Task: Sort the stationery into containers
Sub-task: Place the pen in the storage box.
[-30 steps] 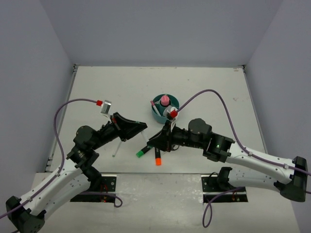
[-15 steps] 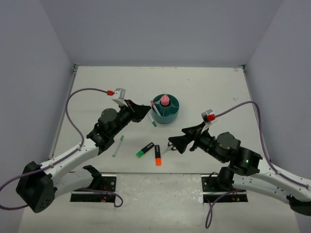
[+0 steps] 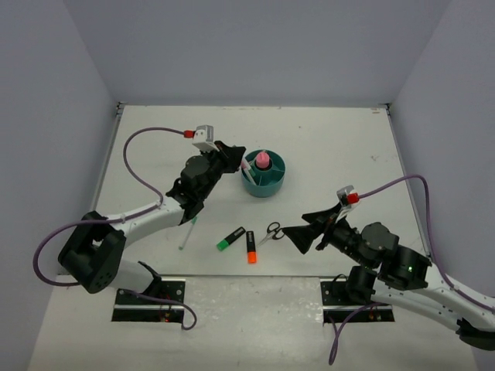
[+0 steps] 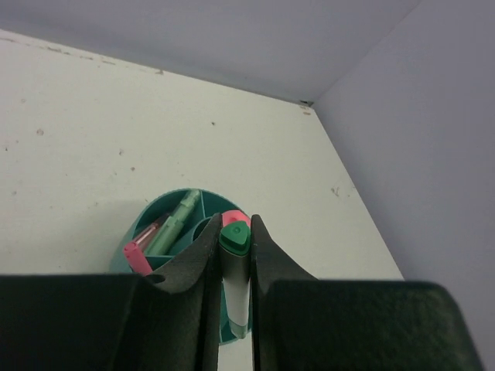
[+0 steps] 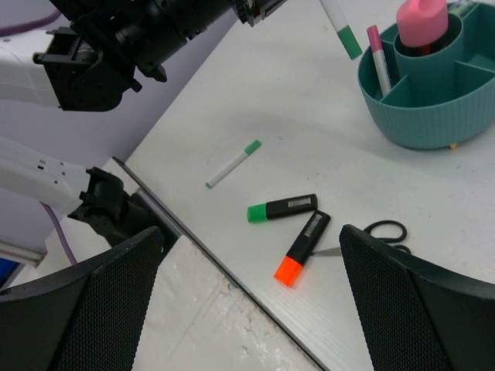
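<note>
Seen from the top, the left gripper (image 3: 234, 160) is at the left rim of the teal organizer (image 3: 268, 190), which has a pink glue stick (image 3: 263, 160) in its middle hole. The right gripper (image 3: 296, 234) is nearer, just right of the scissors (image 3: 272, 229). Left of the scissors lie an orange highlighter (image 3: 250, 247), a green highlighter (image 3: 230, 239) and, farther left, a white pen (image 3: 186, 232). The left wrist view shows the fingers (image 4: 193, 263) squeezed on a green-capped pen (image 4: 234, 236), right above the organizer. The right wrist view shows its fingers (image 5: 100, 309) spread wide, holding nothing.
</note>
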Controlling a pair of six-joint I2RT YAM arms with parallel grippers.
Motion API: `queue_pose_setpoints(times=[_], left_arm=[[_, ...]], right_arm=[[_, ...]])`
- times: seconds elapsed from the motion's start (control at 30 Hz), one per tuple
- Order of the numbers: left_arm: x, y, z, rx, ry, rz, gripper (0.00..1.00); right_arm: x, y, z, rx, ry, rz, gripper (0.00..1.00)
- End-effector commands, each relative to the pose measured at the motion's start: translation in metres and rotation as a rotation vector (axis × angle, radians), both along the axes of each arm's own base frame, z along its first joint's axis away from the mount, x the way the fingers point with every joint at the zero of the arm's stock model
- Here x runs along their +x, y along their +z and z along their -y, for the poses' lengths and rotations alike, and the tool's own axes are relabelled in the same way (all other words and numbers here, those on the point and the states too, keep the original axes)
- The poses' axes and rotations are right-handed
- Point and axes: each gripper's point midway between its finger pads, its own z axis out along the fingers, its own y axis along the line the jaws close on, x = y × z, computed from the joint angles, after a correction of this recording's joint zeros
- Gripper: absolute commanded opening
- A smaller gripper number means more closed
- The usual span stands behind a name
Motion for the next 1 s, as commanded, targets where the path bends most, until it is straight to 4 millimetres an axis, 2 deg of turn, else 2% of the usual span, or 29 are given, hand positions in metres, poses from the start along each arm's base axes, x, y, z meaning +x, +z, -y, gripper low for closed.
queue_pose_setpoints(times=[0.0,0.23,0.33,0.4,0.53,0.63,0.8,0.87,0.97], left_arm=[[0.023,0.012,-0.011,-0.024,0.122,0.055,0.02],[0.032,0.003,0.000,-0.027,0.099,0.069,0.03],[0.035,0.001,0.004,-0.033,0.092,0.064,0.06],[0.036,-0.003,0.006,-0.030,0.089,0.051,0.20],[0.035,-0.012,0.004,-0.028,0.096,0.024,0.59],[0.032,-0.013,0.002,-0.027,0.092,0.024,0.75],[0.025,0.004,-0.006,-0.030,0.106,0.031,0.79],[0.019,0.024,-0.017,-0.043,0.133,0.063,0.82],[0.020,0.027,-0.024,-0.009,0.167,0.058,0.83]], right_arm=[[0.001,-0.007,0.006,-0.013,-0.023,-0.023,0.99],[-0.001,-0.003,0.002,-0.017,-0.003,-0.014,0.99],[-0.001,-0.003,-0.002,-0.026,0.010,-0.017,0.99],[-0.002,-0.006,-0.006,-0.041,0.027,-0.022,0.99],[-0.004,-0.008,-0.012,-0.060,0.050,-0.028,0.99],[-0.003,-0.007,-0.015,-0.064,0.057,-0.026,0.99],[0.000,-0.009,-0.019,-0.087,0.056,-0.030,0.99],[0.001,-0.012,-0.021,-0.096,0.058,-0.032,0.99],[0.004,-0.015,-0.022,-0.101,0.041,-0.041,0.99]])
